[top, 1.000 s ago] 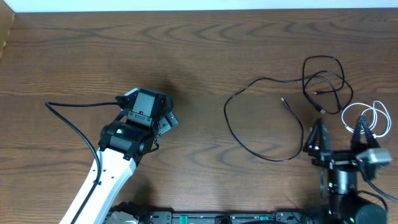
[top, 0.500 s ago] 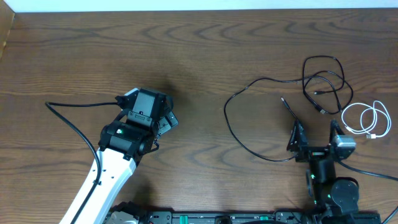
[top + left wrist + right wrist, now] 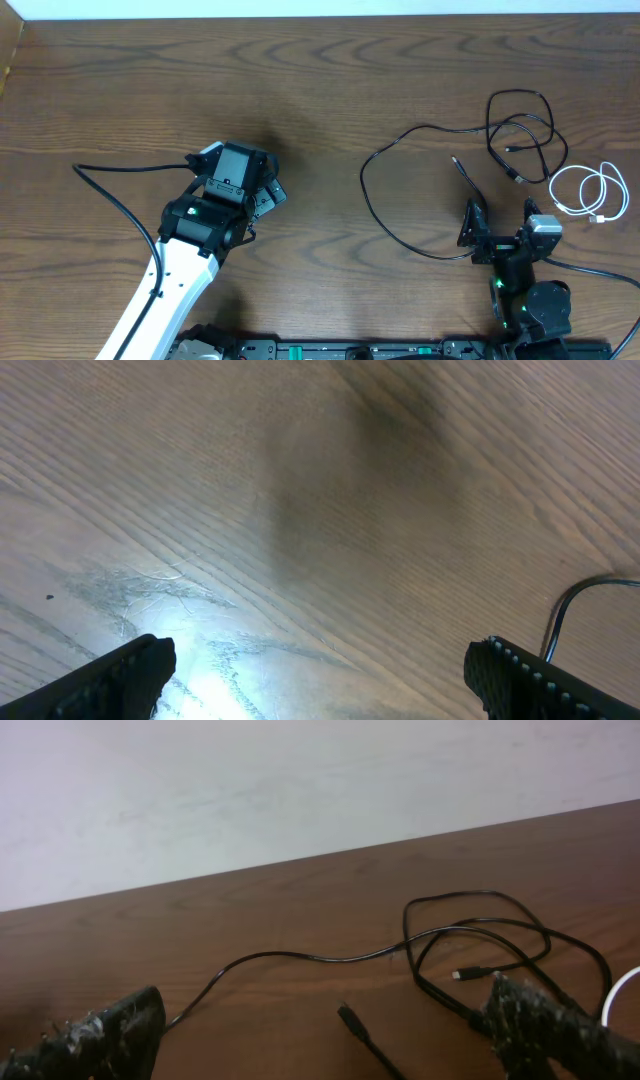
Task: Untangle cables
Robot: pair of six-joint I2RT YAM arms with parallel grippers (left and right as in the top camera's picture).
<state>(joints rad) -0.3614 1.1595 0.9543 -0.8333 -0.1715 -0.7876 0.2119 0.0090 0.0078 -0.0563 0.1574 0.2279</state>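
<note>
OK, overhead: left gripper (image 3: pixel 262 192) sits over bare wooden table (image 3: pixel 330 90) on the left, well apart from both cords, jaws spread, nothing held. Right gripper (image 3: pixel 500 222) is low on the right, jaws wide, empty. Black cable (image 3: pixel 363 190) makes 1 big loop plus a small tangle at upper right; its end runs down beside the right gripper's left finger. White cable (image 3: pixel 600 216) is coiled at the far right, just beside the black tangle, contact unclear.

Left wrist: fingers (image 3: pixel 110 680) apart, only tabletop between them, black cable (image 3: pixel 560 620) at right.

Right wrist: fingers (image 3: pixel 90 1040) apart, a black plug (image 3: pixel 350 1017) between them on the table, white cord at the right edge.
</note>
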